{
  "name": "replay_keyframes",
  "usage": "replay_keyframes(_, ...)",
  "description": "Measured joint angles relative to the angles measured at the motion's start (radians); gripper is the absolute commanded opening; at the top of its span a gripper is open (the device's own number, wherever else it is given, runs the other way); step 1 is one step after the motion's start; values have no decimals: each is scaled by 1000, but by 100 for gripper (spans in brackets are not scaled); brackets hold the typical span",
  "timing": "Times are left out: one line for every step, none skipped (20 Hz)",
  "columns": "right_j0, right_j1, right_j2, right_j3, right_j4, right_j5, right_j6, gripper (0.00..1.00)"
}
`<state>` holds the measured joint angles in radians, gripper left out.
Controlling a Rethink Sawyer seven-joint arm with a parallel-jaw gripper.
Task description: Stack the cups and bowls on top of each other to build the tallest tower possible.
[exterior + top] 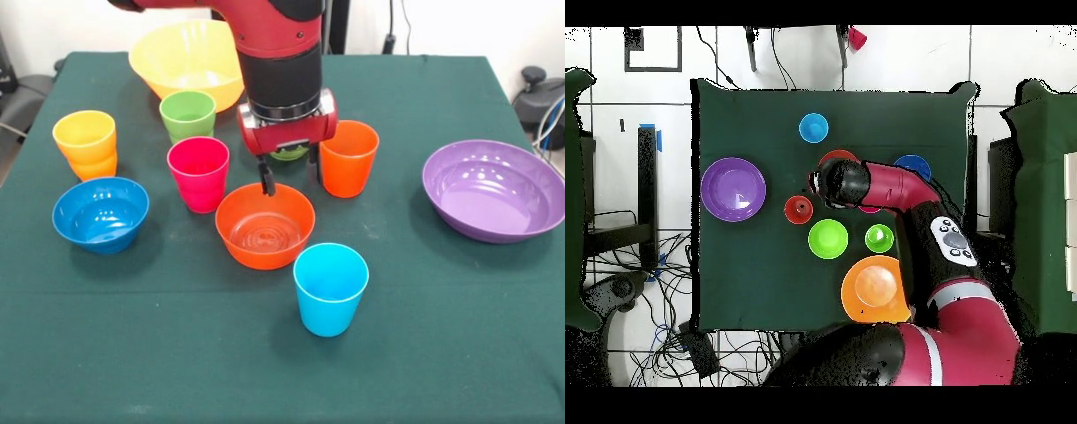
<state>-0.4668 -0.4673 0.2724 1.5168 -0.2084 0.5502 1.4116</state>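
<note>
All cups and bowls are standing upright, mouths opening upward, apart on the green tabletop [459, 336]; nothing is stacking except perhaps the yellow-orange cup [86, 143], which seems to be sitting in a second one. The tool [290, 175] is hanging with fingers spread and empty over the far rim of the orange bowl [265, 226], between the magenta cup [199, 173] and orange cup [348, 158]. The light blue cup [330, 288] is standing nearest the camera, the purple bowl [493, 190] at right, the blue bowl [100, 214] at left, the green cup [187, 115] and yellow bowl [187, 62] behind.

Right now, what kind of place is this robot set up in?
Probably a robotics lab or test room. A table draped in dark green cloth holds the plastic cups and bowls, loose cables trail over the white tiled floor beside it, and the red robot arm works over the table.
</note>
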Motion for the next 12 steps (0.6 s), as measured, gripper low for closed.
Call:
replay_keyframes(1,4,0,0,0,-4,0,100)
replay_keyframes(2,8,0,0,0,-8,0,100)
replay_keyframes(4,14,0,0,0,-13,0,100)
replay_keyframes(5,18,0,0,-1,-16,0,100)
replay_keyframes(7,22,0,0,-1,-19,0,100)
replay_keyframes(9,26,0,0,-1,-22,0,100)
replay_keyframes(11,28,0,0,-1,-22,0,100)
replay_keyframes(14,33,0,0,0,-22,0,100)
replay_keyframes(14,34,0,0,0,-22,0,100)
replay_keyframes(15,36,0,0,0,-22,0,100)
replay_keyframes(17,40,0,0,0,-22,0,100)
replay_keyframes(18,45,0,0,0,-22,0,100)
